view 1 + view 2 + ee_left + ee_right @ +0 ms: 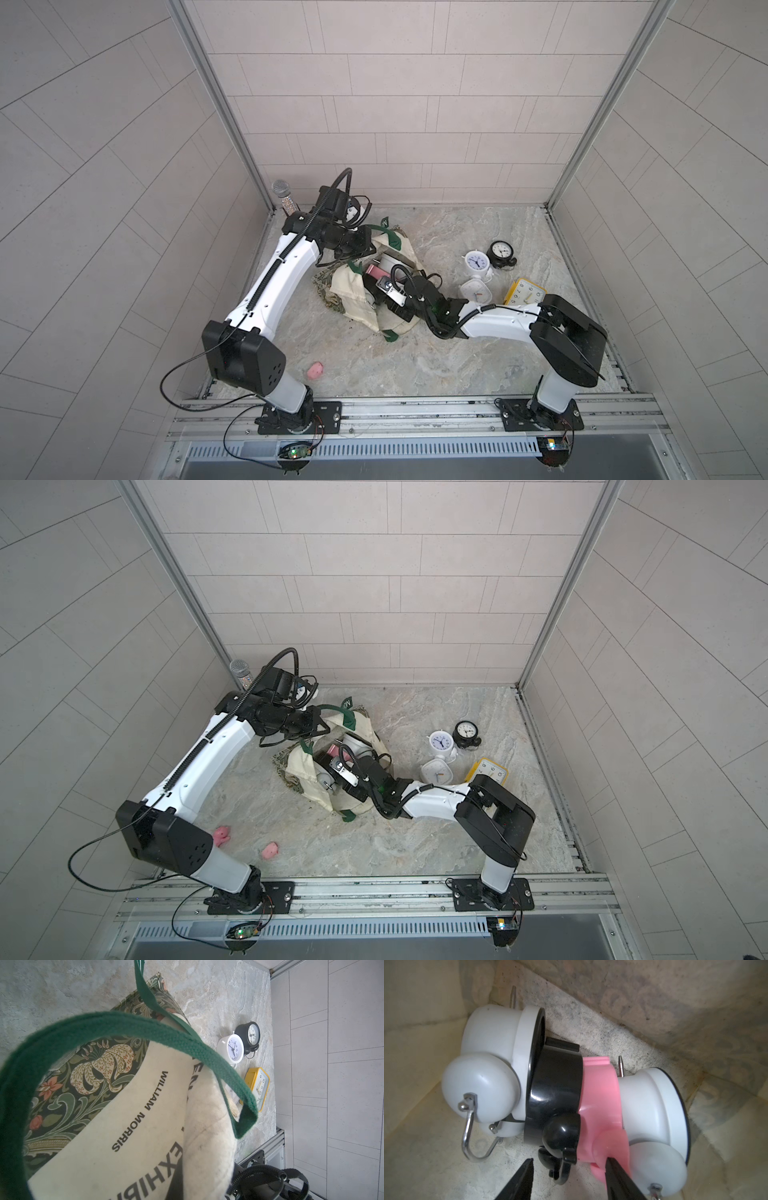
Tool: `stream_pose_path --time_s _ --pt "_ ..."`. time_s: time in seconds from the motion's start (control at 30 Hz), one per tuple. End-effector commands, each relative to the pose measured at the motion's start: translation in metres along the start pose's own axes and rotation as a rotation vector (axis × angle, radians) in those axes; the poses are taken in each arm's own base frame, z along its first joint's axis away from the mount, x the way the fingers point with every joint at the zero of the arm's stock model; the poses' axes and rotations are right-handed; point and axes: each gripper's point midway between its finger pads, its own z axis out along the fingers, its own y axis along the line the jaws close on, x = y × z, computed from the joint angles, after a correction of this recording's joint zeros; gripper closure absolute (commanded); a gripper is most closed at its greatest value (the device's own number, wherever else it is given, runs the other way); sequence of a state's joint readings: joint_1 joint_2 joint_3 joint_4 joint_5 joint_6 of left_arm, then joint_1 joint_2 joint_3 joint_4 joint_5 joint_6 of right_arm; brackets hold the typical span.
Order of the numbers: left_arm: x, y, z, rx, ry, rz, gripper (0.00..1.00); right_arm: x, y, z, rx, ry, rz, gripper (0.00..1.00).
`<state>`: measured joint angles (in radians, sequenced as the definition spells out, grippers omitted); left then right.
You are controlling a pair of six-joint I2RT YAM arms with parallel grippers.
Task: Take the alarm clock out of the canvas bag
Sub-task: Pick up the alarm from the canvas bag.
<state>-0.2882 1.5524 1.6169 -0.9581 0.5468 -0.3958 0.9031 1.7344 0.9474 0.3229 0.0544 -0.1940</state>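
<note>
Item 1, right pincer (569,1159): I find it inside the canvas bag (353,286), jaws apart and gripping nothing. The loop handle and one bell of a black alarm clock (556,1088) sit between its fingers (519,1182). The other finger overlaps a bell of the pink alarm clock (600,1101).

Item 2, bag contents: four clocks lie on their sides on the bag floor, pressed together in a row. In order they are a white alarm clock (496,1043), the black, the pink, and a second white alarm clock (652,1109).

Item 3, left pincer (365,246): clenched on the bag's green handle (124,1020), at the bag's 11 o'clock in both top views. The handle is lifted, and the bag's mouth gapes toward 4 o'clock, where my right arm enters.

Item 4, marble tabletop (436,365): loose clocks lie at the bag's 3 o'clock, apart from it.
- A round white clock (476,262).
- A round black clock (500,251), just beside the round white one at its 2 o'clock.
- A square white clock (476,293), at the round white clock's 6 o'clock.
- A yellow clock (524,294), at the square one's 3 o'clock.

Item 5: a microphone (281,195) stands upright in the corner, at the bag's 10 o'clock.

Item 6: two small pink pieces (222,835) (270,850) lie at the bag's 7 o'clock in a top view.
</note>
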Motion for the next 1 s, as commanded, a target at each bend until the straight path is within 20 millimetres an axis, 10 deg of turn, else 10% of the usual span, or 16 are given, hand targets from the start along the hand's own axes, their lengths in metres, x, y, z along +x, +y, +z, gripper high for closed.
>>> stream_pose_path --time_s 0.0,0.67,0.97 --pt "-0.003 -0.024 -0.022 0.085 -0.044 0.027 1.0 0.002 0.006 0.008 -0.034 0.016 0.007 0.45" --pt "-0.002 -0.025 -0.019 0.1 -0.035 0.032 1.0 -0.003 0.018 0.032 -0.098 -0.025 0.052 0.78" --pt "-0.003 -0.026 -0.02 0.103 -0.045 0.033 1.0 -0.021 0.01 0.005 -0.107 -0.046 0.065 1.0"
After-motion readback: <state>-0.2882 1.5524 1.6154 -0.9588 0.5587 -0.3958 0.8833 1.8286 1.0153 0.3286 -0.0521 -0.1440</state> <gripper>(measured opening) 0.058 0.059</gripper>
